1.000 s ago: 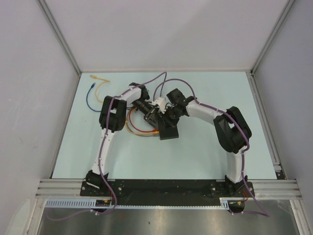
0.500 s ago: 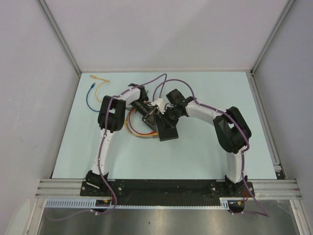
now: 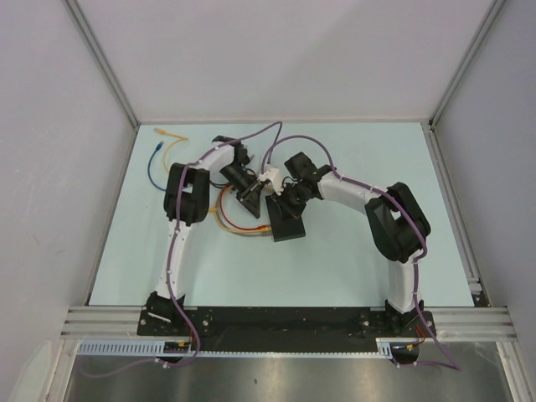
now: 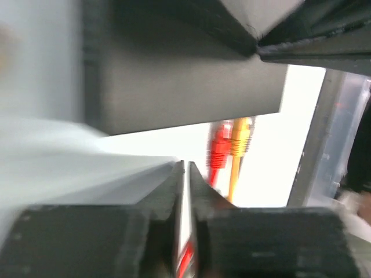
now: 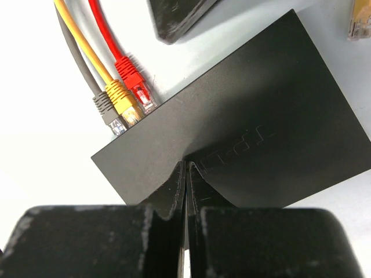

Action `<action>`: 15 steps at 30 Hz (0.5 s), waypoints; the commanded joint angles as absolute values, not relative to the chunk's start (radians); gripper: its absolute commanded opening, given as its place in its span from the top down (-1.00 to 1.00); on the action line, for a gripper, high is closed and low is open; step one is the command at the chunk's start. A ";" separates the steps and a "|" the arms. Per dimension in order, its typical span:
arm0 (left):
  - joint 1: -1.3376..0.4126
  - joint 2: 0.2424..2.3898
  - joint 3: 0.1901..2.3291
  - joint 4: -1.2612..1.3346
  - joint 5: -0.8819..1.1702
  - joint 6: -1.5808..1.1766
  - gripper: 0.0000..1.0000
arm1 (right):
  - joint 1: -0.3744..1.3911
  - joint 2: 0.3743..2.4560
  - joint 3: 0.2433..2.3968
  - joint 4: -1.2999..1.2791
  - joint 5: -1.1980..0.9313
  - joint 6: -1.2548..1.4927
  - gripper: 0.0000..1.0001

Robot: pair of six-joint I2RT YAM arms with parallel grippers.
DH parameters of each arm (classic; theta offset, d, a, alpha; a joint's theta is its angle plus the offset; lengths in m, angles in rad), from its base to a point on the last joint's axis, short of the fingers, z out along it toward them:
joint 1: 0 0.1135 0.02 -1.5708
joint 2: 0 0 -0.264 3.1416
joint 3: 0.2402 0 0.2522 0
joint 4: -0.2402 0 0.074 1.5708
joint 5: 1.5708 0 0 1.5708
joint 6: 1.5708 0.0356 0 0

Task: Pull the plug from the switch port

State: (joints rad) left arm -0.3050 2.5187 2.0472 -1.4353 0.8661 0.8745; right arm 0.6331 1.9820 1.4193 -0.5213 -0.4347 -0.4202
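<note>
Switch [image 3: 286,224] lies mid-frame on the bench [image 3: 352,268], pinned under the right jaws, which are fully shut and empty. Left jaws, closed and empty, have withdrawn toward upper left. Red plug [image 5: 136,81] appears only partly seated, so extraction is incomplete.

Both arms are bending inward from their bases at the bottom of the frame, meeting just above the centre of the pale table [image 3: 360,260]. The left gripper [image 3: 251,198] is pointing down and right, ending just beside the upper left corner of the switch [image 3: 287,224]. The right gripper [image 3: 280,203] is sitting over the switch's upper edge. Whether either is touching the box is not clear from here. A red cable [image 3: 223,203] and a yellow cable [image 3: 239,231] are looping to the left of the switch. At upper left, a blue cable [image 3: 153,167] and another yellow lead [image 3: 173,149] are lying loose, well apart from the arms.
</note>
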 commanded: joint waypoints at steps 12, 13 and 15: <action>-0.160 1.944 1.709 -0.987 0.412 0.237 0.05 | 0.609 2.008 1.379 -0.546 -0.403 -0.433 1.00; -0.158 1.895 1.628 -0.909 0.353 0.200 0.02 | 0.606 2.013 1.378 -0.543 -0.403 -0.433 1.00; -0.149 1.882 1.585 -0.867 0.333 0.155 0.03 | 0.609 2.016 1.378 -0.535 -0.405 -0.431 1.00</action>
